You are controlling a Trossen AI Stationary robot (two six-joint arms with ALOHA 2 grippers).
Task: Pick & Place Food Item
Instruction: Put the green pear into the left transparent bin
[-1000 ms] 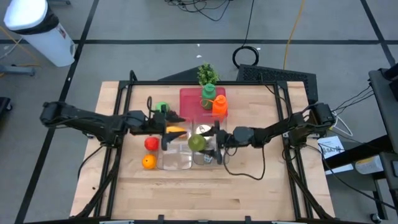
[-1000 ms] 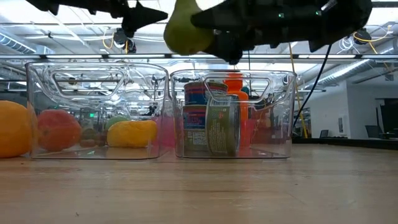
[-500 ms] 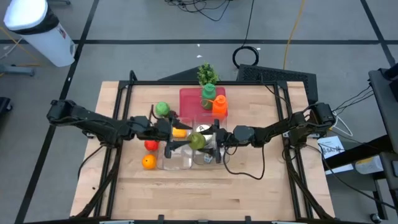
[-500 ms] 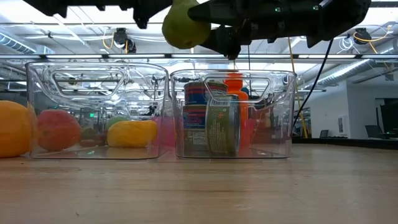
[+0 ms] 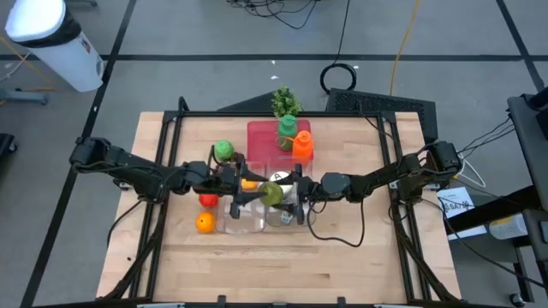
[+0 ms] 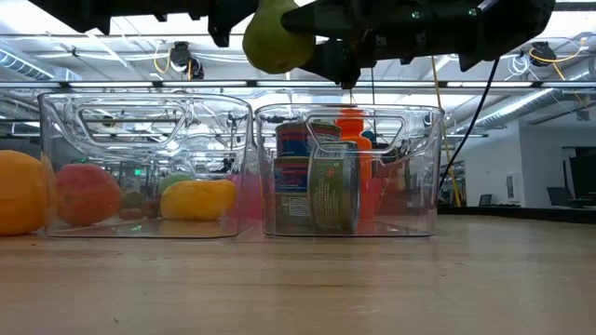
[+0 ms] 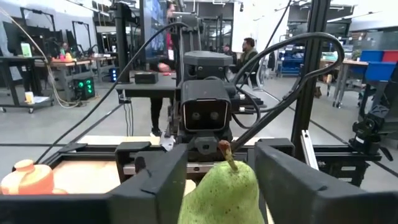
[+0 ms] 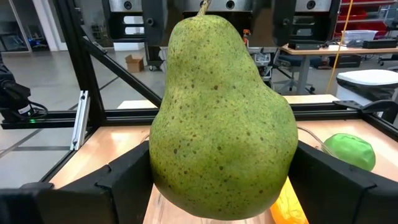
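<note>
The wooden bench [image 5: 342,257] carries all the things, and the two dark arms reach over it toward its middle, the left arm [image 5: 128,175] from one side and the right arm [image 5: 377,181] from the other. At the far part of the bench lies a pink tray [image 5: 261,135], with a green bottle [image 5: 287,133] and an orange bottle [image 5: 302,144] on it and a leafy green bunch [image 5: 284,103] just behind. In front of the tray stand two clear bins side by side, touching: the left bin [image 6: 144,167] and the right bin [image 6: 372,167], and in the right bin a can [image 6: 321,191] stands upright. The pear [image 8: 221,118] is in the air above the place where the two bins meet, with the stem pointing up. The right jaws are closed on the pear from both sides and carry it (the right wrist view is almost filled by it). The left jaws stand half open, one finger on each side of the same pear; I cannot tell if they already press on it or only stand very near. A yellow item [image 6: 197,198] shows through the walls of the left bin. A green apple [image 5: 223,151] lies behind the left arm, near the tray. A red fruit [image 5: 207,198] and an orange [image 5: 204,223] lie on the bench just beside the left bin, on its outer side.
</note>
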